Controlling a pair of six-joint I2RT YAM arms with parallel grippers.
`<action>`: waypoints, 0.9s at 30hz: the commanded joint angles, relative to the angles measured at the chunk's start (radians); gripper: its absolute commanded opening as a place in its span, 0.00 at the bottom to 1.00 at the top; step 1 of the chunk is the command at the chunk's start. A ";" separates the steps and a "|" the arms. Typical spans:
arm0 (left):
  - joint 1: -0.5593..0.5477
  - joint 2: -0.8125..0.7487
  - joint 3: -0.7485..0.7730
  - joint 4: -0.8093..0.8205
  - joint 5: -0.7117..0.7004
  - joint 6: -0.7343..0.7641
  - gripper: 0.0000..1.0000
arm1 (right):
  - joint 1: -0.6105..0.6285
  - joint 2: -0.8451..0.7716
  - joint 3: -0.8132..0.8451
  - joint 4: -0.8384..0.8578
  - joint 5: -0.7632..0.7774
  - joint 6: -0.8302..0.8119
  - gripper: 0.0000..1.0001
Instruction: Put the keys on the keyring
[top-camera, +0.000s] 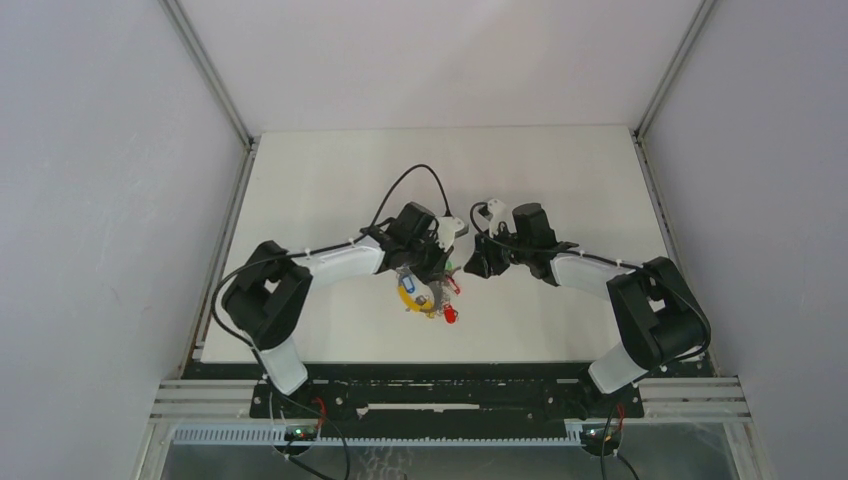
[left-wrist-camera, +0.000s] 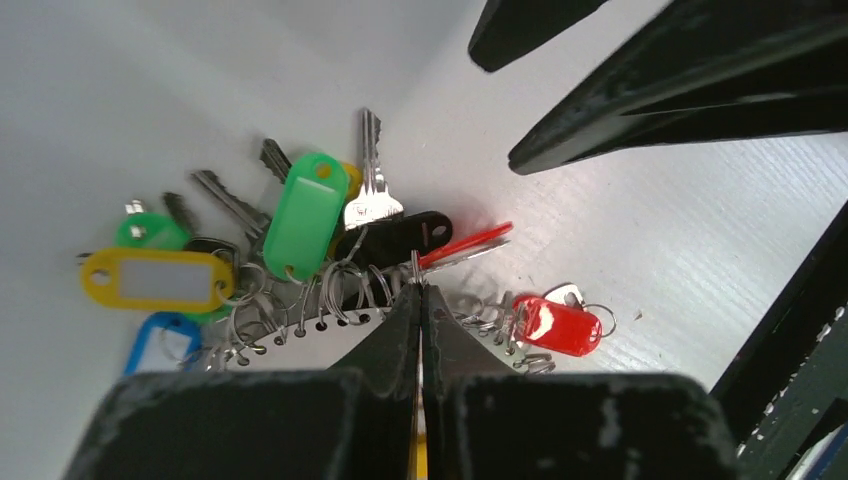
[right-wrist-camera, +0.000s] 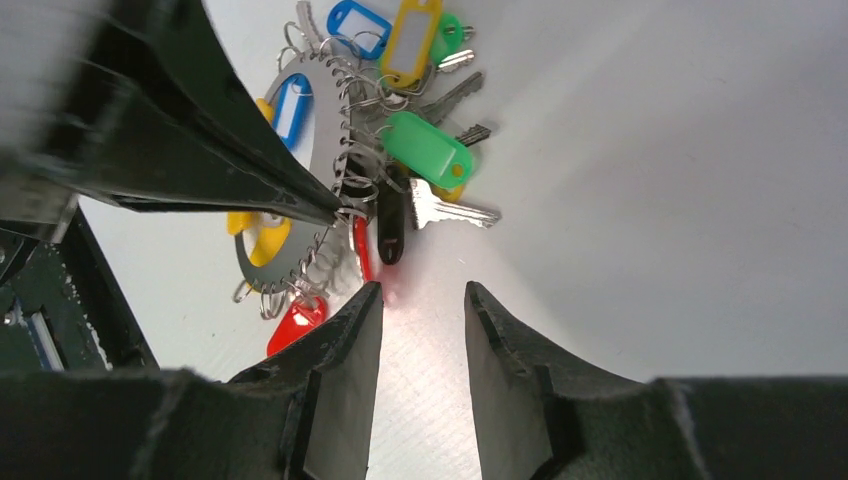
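On the table (top-camera: 560, 180), left gripper (left-wrist-camera: 417, 292) pinches keyring (left-wrist-camera: 340, 305) — right gripper (right-wrist-camera: 422, 292) (parted) beside.

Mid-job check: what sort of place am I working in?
Probably a lab test cell: a white table, plain white panels walling it in, aluminium rails at the corners.

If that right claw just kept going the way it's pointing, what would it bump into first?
Probably the black tag by the keyring, just ahead of the open right gripper; depth is unclear.
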 joint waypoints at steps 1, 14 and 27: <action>0.004 -0.137 -0.062 0.112 -0.018 0.125 0.00 | 0.004 -0.044 0.009 0.059 -0.075 -0.040 0.36; 0.052 -0.227 -0.247 0.338 0.162 0.326 0.00 | 0.050 -0.086 -0.018 0.114 -0.248 -0.321 0.38; 0.120 -0.274 -0.366 0.481 0.344 0.435 0.00 | 0.056 0.066 0.008 0.310 -0.465 -0.432 0.42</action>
